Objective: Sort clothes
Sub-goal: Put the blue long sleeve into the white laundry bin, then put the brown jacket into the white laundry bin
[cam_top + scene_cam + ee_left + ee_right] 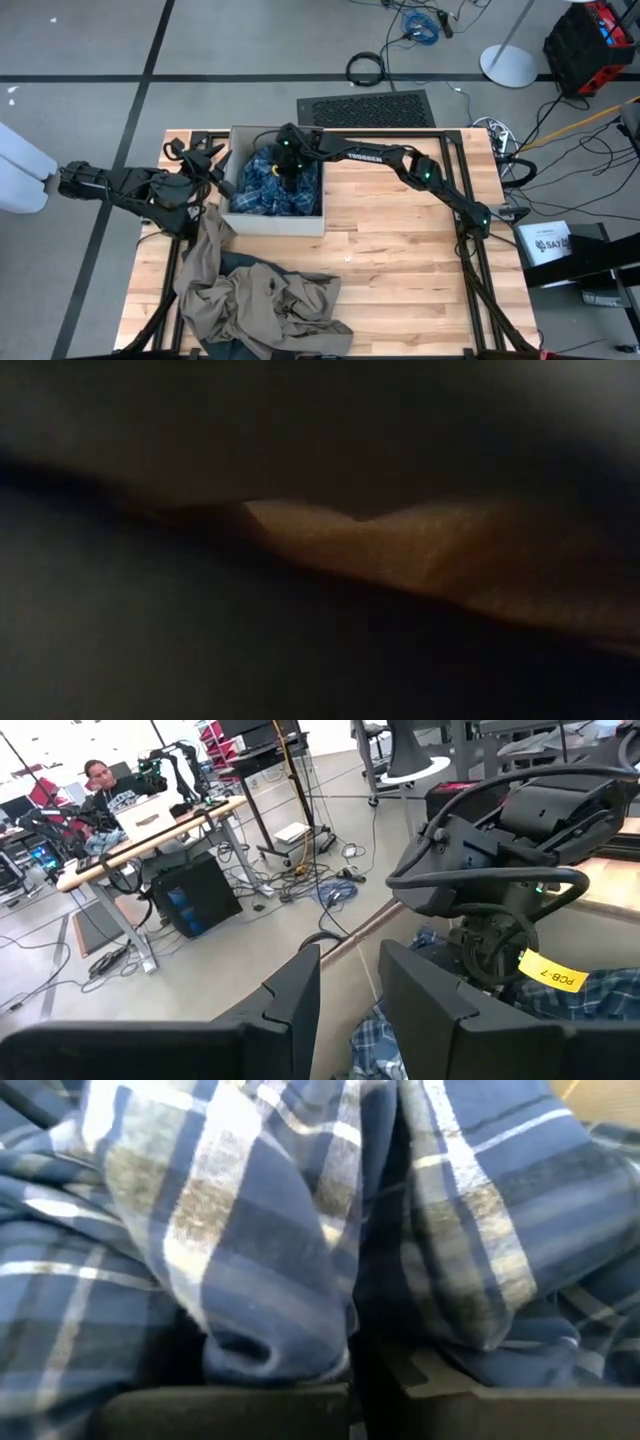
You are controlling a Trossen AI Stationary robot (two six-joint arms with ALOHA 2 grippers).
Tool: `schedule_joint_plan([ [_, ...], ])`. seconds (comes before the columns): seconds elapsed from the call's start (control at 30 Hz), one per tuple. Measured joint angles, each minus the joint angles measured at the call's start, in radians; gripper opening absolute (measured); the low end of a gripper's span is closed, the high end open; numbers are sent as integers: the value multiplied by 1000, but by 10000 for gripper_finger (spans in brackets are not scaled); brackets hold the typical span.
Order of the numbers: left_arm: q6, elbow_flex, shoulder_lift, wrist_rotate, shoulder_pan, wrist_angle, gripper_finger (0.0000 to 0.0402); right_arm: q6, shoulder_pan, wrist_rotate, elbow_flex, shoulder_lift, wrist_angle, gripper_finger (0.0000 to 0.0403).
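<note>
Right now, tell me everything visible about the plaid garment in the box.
The plaid garment is soft woven fabric, dark blue with white and grey stripes, crumpled in loose folds. It lies inside the cardboard box at the table's far left, filling most of it. The right gripper is pressed down into it, shut, with folds bunched against its fingers.

On the table (pixel 400 250) lay one cardboard box (pixel 275 222), one plaid garment (pixel 262 180) inside it, one khaki garment (pixel 250 300) and one dark garment (pixel 255 268) beneath it. Two robot arms were present, and one person (pixel 98 775) sat beyond.
</note>
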Motion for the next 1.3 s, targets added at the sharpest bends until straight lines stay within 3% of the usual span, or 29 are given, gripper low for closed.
schedule_joint_plan([
  [0.3, 1, 0, 0, 0, 0, 0, 116, -80, -1, 40, -6, -125, 10, 16],
  [0.63, 2, 0, 0, -1, 0, 0, 116, -83, -7, 58, -4, -230, -48, 110],
  [0.8, 2, 0, 0, -1, 0, 0, 116, -130, -5, 170, -4, -289, -63, 151],
  [0.93, 2, 0, 0, -1, 0, 0, 116, -139, -4, 195, -2, -357, -75, 169],
  [1.2, 14, 0, 0, 22, 0, 0, 116, -11, 19, 197, 0, -535, -308, 172],
  [1.3, 35, 0, 0, 54, 0, 5, 116, 51, 45, 106, 0, -579, -442, 172],
])
